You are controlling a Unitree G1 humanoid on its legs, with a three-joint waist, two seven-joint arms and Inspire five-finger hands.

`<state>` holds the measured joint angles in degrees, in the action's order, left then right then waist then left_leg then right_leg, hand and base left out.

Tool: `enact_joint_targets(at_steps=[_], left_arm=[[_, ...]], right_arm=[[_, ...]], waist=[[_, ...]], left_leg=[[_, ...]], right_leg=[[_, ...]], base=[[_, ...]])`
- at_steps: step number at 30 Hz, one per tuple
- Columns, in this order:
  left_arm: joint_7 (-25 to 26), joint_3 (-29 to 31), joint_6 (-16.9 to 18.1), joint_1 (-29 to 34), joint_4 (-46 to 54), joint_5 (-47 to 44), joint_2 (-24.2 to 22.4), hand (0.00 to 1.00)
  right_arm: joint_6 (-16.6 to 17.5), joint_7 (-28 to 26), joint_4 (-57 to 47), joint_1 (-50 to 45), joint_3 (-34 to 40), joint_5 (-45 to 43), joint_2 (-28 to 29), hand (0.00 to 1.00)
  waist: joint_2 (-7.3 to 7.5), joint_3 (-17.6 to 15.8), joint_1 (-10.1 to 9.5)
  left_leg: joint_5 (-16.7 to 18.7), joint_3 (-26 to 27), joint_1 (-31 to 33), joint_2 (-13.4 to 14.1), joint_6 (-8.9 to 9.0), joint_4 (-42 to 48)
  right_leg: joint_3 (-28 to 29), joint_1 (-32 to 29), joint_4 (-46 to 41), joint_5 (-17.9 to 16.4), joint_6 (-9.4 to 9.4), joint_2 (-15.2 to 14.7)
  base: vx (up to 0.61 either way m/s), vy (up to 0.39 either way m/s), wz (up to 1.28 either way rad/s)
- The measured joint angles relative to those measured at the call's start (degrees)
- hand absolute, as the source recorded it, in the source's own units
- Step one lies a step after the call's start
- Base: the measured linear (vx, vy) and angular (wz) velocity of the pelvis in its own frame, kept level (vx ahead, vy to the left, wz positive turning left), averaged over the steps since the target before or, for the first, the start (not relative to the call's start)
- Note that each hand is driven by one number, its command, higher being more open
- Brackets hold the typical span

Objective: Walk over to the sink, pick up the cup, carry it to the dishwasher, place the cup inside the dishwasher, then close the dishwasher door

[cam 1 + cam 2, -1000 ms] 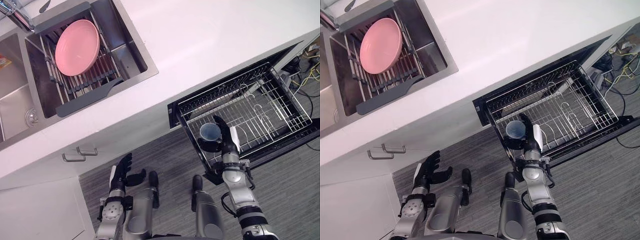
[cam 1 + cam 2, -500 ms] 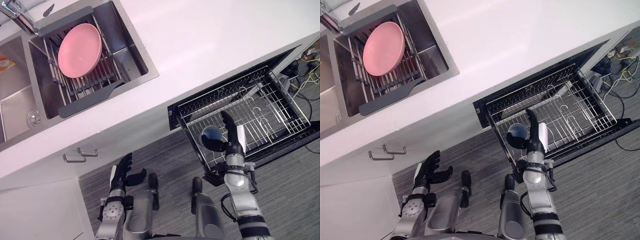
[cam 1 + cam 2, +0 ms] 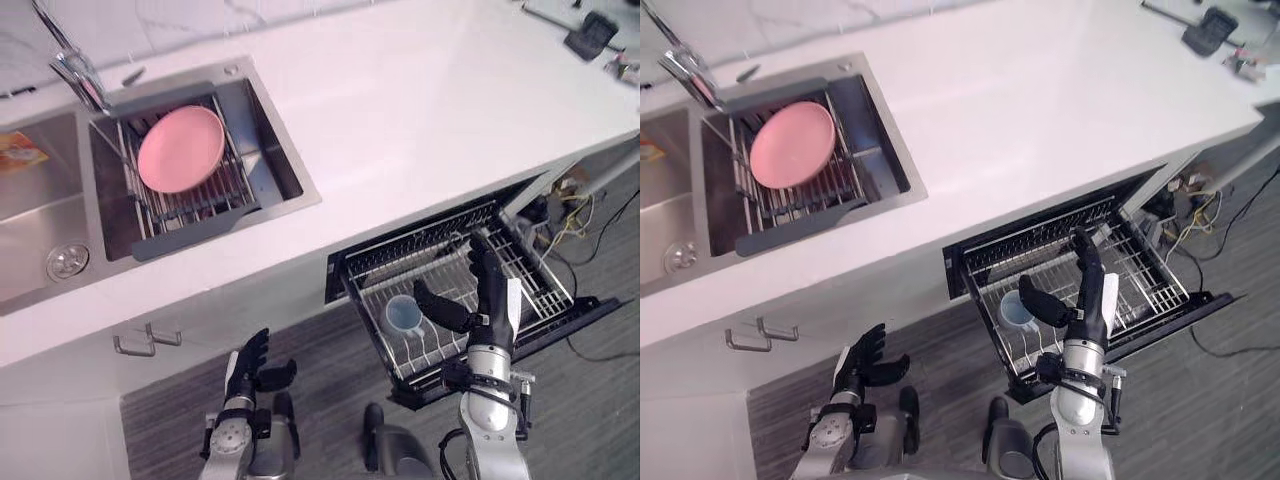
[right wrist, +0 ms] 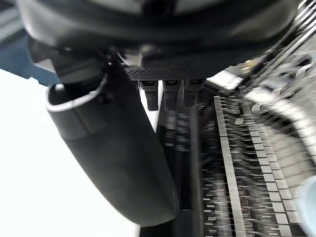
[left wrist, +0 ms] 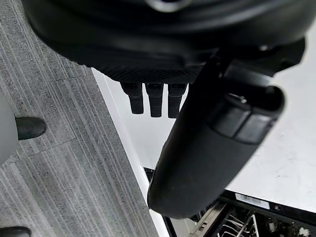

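Observation:
A light blue cup (image 3: 404, 313) stands mouth-up in the front left part of the pulled-out dishwasher rack (image 3: 525, 272), also seen as cup (image 3: 1015, 309). My right hand (image 3: 491, 290) is just right of it over the rack, open, fingers straight and thumb stretched toward the cup without gripping it. In its wrist view the right hand (image 4: 165, 94) shows straight fingers above the rack wires (image 4: 256, 163). My left hand (image 3: 250, 366) hangs low over the floor in front of the cabinet, open and holding nothing; the left hand (image 5: 155, 101) looks the same in its wrist view.
The dishwasher door (image 3: 575, 318) lies open under the rack. A white counter (image 3: 420, 120) runs above it. The sink (image 3: 285, 175) at the left holds a pink plate (image 3: 180, 148) on a drying rack, with a faucet (image 3: 75, 70) behind. Cables (image 3: 565, 195) lie right of the dishwasher.
The camera has shifted, showing more counter. The cup was held in my right hand above the rack's front; now it stands in the rack and the hand is open beside it.

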<state>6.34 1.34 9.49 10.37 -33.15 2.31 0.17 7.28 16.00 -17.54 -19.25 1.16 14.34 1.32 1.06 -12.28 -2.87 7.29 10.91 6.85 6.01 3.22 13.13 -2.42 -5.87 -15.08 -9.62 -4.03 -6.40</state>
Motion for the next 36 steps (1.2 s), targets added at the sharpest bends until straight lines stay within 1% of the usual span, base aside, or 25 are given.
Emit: enact_joint_targets(at_steps=[3, 7, 9, 10, 11, 12, 13, 14, 15, 17, 18, 19, 20, 21, 22, 24, 26, 27, 29, 30, 31, 32, 33, 34, 36], left_arm=[[0.04, 0.54, -0.41, 0.95, -2.16, 0.08, -0.61, 0.90], [0.03, 0.53, -0.58, 1.51, -3.69, 0.09, -0.90, 0.90], [0.04, 0.41, -0.56, 1.52, -3.76, 0.11, -1.26, 0.90], [0.09, 0.06, -0.51, 1.33, -3.74, 0.20, -1.40, 0.90], [0.25, -0.38, -0.51, 1.00, -3.75, 0.53, -1.34, 0.90], [0.32, -0.58, -0.51, 0.95, -3.75, 0.73, -1.26, 0.90], [0.48, -0.77, -0.49, 0.81, -3.77, 1.04, -1.37, 0.90], [0.87, -1.15, -0.50, 1.13, -3.94, 1.03, -1.32, 0.90], [1.02, -1.48, -0.61, 1.10, -4.21, 0.91, -1.13, 0.90], [1.17, -1.87, -0.45, 0.50, -5.95, 1.07, 0.31, 0.90], [1.22, -1.82, -0.45, 0.51, -6.25, 1.08, 0.60, 0.90], [1.26, -1.90, -0.40, 0.59, -6.95, 1.21, 1.33, 0.90], [1.30, -2.17, -0.41, 0.44, -7.83, 1.21, 2.13, 0.90], [1.30, -2.45, -0.41, 0.48, -8.00, 1.22, 2.50, 0.90], [1.27, -3.19, -0.41, 0.59, -8.33, 1.71, 3.45, 0.90], [1.24, -4.02, -0.42, 0.60, -8.93, 2.27, 4.29, 0.90], [1.12, -4.10, -0.41, 0.31, -9.98, 2.35, 4.76, 0.90], [1.07, -4.11, -0.40, 0.21, -10.67, 2.42, 5.20, 0.90], [1.00, -3.91, -0.26, 0.19, -11.36, 2.95, 5.61, 0.90], [1.15, -3.70, -0.23, -0.05, -11.61, 3.21, 5.83, 0.90], [1.11, -2.98, -0.24, -0.16, -11.74, 3.38, 6.01, 0.90], [1.12, -2.86, -0.25, -0.18, -11.87, 3.38, 5.85, 0.90], [1.33, -2.57, -0.43, -0.41, -12.37, 3.37, 6.00, 0.90], [1.43, -2.29, -0.47, -0.66, -12.45, 3.36, 6.26, 0.90], [1.39, -2.36, -0.48, -0.72, -12.51, 3.37, 6.34, 0.90]], right_arm=[[1.23, -0.51, -1.79, -2.28, -1.88, -2.42, 0.46, 0.90], [2.61, -1.15, -2.25, -3.02, -4.07, -4.17, 0.76, 0.90], [2.92, -1.07, -2.89, -3.79, -4.95, -4.12, 0.79, 0.90], [3.00, -0.89, -3.75, -3.95, -5.35, -3.95, 0.78, 0.90], [3.05, -0.67, -4.42, -3.65, -5.49, -3.88, 0.82, 0.90], [3.09, -0.50, -4.76, -3.52, -5.50, -3.87, 0.81, 0.90], [3.14, 0.14, -5.18, -2.84, -5.39, -3.82, 0.51, 0.90], [3.14, 0.61, -4.71, -1.16, -5.18, -3.69, -0.40, 0.90], [3.13, 0.72, -4.07, 0.00, -5.07, -3.46, -0.63, 0.90], [3.14, 0.67, -2.36, 4.07, -5.26, -3.14, -0.82, 0.90], [3.14, 0.67, -2.02, 4.77, -5.26, -2.87, -0.78, 0.90], [3.14, 0.68, -1.46, 5.52, -4.97, -2.66, -0.80, 0.90], [3.16, 0.70, -1.01, 5.66, -4.37, -2.01, -0.98, 0.90], [3.16, 0.70, -0.68, 5.66, -3.94, -1.56, -1.05, 0.90], [3.16, 0.73, 0.28, 5.73, -2.81, -1.14, -1.06, 0.90], [2.96, 0.84, 2.97, 6.10, -1.12, -0.75, -1.08, 0.90], [2.03, 0.86, 7.11, 7.35, 0.20, -0.69, -1.16, 0.90], [1.43, 0.85, 8.72, 7.76, 0.22, -0.65, -1.31, 0.90], [1.20, 0.84, 9.66, 7.77, -0.34, -0.60, -1.35, 0.90], [1.17, 0.79, 9.73, 7.78, -0.65, -0.46, -1.34, 0.90], [1.18, 0.70, 9.72, 7.89, -1.13, 0.40, -1.51, 0.90], [1.18, 0.69, 9.72, 7.88, -1.37, 0.63, -1.59, 0.90], [1.27, 0.38, 9.70, 7.85, -1.97, 0.95, -1.63, 0.90], [1.33, 0.04, 9.52, 7.90, -2.48, 1.09, -1.68, 0.90], [1.47, -0.07, 9.11, 7.89, -2.74, 1.09, -1.69, 0.90]], waist=[[0.07, 2.29, 0.34], [0.14, 4.00, 0.69], [0.17, 4.70, 0.63], [0.21, 4.94, 0.76], [0.21, 5.25, 0.83], [0.29, 5.36, 0.85], [0.30, 5.40, 1.06], [-0.18, 5.61, 1.08], [-0.13, 5.59, 0.81], [-0.01, 5.76, 0.73], [0.00, 5.92, 0.79], [0.19, 6.20, 1.00], [0.42, 6.41, 1.28], [0.50, 6.48, 1.45], [0.53, 6.50, 1.91], [0.58, 6.47, 2.13], [0.68, 6.29, 2.19], [0.75, 5.95, 2.20], [1.12, 5.35, 2.25], [1.54, 5.07, 2.38], [2.04, 4.72, 3.04], [1.93, 4.44, 3.47], [1.86, 4.08, 4.24], [2.10, 3.95, 4.20], [2.12, 3.94, 4.18]], left_leg=[[0.02, -0.64, -0.77, 0.00, 0.03, -0.22], [-0.10, -2.47, -0.67, -0.26, 0.13, -0.24], [-0.53, -4.69, 0.14, -0.95, 0.08, -0.07], [-0.88, -6.52, 1.36, -1.60, -0.01, 0.29], [-0.33, -6.12, 2.61, -1.25, -0.30, 0.30], [-0.34, -3.30, 3.04, -0.06, -0.31, 0.42], [-0.48, 2.56, 3.66, 2.56, -0.38, 1.53], [-2.22, 5.95, 4.21, 4.32, -0.40, 2.43], [-2.30, 5.74, 4.36, 4.03, -0.30, 2.73], [-1.37, 5.54, 4.12, 2.72, -1.18, 2.85], [-1.30, 5.53, 4.10, 2.40, -1.16, 2.68], [-1.85, 5.39, 3.84, 1.43, -1.20, 1.31], [-3.36, 4.93, 2.98, 0.20, -1.46, -1.13], [-4.28, 4.52, 2.70, -0.41, -1.48, -2.27], [-5.45, 3.86, 2.51, -1.44, -1.95, -4.06], [-5.98, 3.51, 2.55, -2.79, -2.36, -4.76], [-5.13, 3.55, 1.44, -3.60, -2.99, -4.44], [-4.11, 3.64, 0.26, -3.98, -3.11, -4.23], [-2.74, 3.56, -1.28, -4.32, -3.43, -4.03], [-2.35, 3.30, -1.95, -4.78, -3.86, -3.99], [-2.14, 1.84, -3.06, -5.35, -4.23, -4.28], [-2.10, 0.96, -3.28, -5.41, -4.34, -4.49], [-2.14, -1.13, -3.37, -5.13, -4.42, -4.67], [-2.17, -2.80, -3.34, -5.02, -4.45, -4.85], [-2.21, -4.65, -3.33, -5.24, -4.36, -4.92]], right_leg=[[-0.72, 1.26, 0.34, -0.19, 0.11, 0.06], [-2.26, 2.47, 0.62, -0.26, 0.12, -0.10], [-4.57, 3.20, 0.56, -0.63, 0.02, -0.65], [-6.70, 3.22, -0.01, -1.09, -0.02, -1.34], [-8.65, 3.22, 0.00, -1.10, 0.02, -1.89], [-9.84, 3.21, 0.03, -1.08, 0.01, -2.19], [-12.09, 3.32, -0.05, -1.07, 0.01, -2.83], [-13.29, 3.42, -0.27, -1.12, -0.05, -2.95], [-13.36, 3.44, -0.45, -1.14, -0.07, -3.17], [-13.35, 4.31, 0.10, -1.21, -0.38, -3.93], [-13.40, 4.52, 0.50, -1.07, -0.62, -4.14], [-13.69, 5.04, 1.73, -0.58, -1.37, -4.70], [-14.26, 5.68, 3.24, -0.04, -1.71, -5.26], [-14.63, 5.88, 3.88, 0.38, -2.00, -5.51], [-15.39, 6.08, 4.55, 0.95, -2.51, -6.03], [-15.58, 6.09, 4.40, 1.02, -2.53, -6.83], [-14.09, 5.98, 1.75, 0.66, -1.93, -7.82], [-12.38, 5.42, -1.89, 0.09, -0.97, -8.58], [-9.58, 3.92, -8.23, -0.43, 0.18, -9.48], [-7.47, 2.62, -12.13, -0.37, 1.49, -9.92], [-3.48, -0.14, -18.82, 0.58, 5.17, -9.53], [-1.72, -1.22, -20.61, 0.14, 5.60, -8.79], [1.27, -1.82, -20.82, -2.95, 3.72, -5.46], [3.02, -3.08, -19.81, -5.11, 2.93, -1.96], [3.85, -4.41, -16.93, -5.78, 2.80, 1.17]], base=[[0.01, -0.023, 0.10], [-0.03, -0.015, 0.23], [-0.04, -0.020, 0.65], [-0.04, -0.014, 0.91], [-0.05, -0.007, 0.97], [-0.04, 0.024, 1.01], [-0.02, 0.066, 0.91], [-0.01, 0.061, 0.75], [-0.01, 0.108, 0.37], [-0.02, 0.103, 0.13], [-0.02, 0.082, 0.13], [0.00, 0.086, 0.20], [0.01, 0.073, 0.24], [0.03, 0.052, 0.32], [0.03, 0.032, 0.28], [0.05, 0.077, 0.27], [0.06, 0.109, 0.06], [0.04, 0.101, -0.05], [0.00, 0.084, 0.02], [0.00, 0.096, 0.30], [0.05, 0.099, 0.41], [0.08, 0.060, 0.67], [0.10, 0.005, 0.66], [0.08, -0.031, 0.65], [0.09, -0.060, 0.61]])
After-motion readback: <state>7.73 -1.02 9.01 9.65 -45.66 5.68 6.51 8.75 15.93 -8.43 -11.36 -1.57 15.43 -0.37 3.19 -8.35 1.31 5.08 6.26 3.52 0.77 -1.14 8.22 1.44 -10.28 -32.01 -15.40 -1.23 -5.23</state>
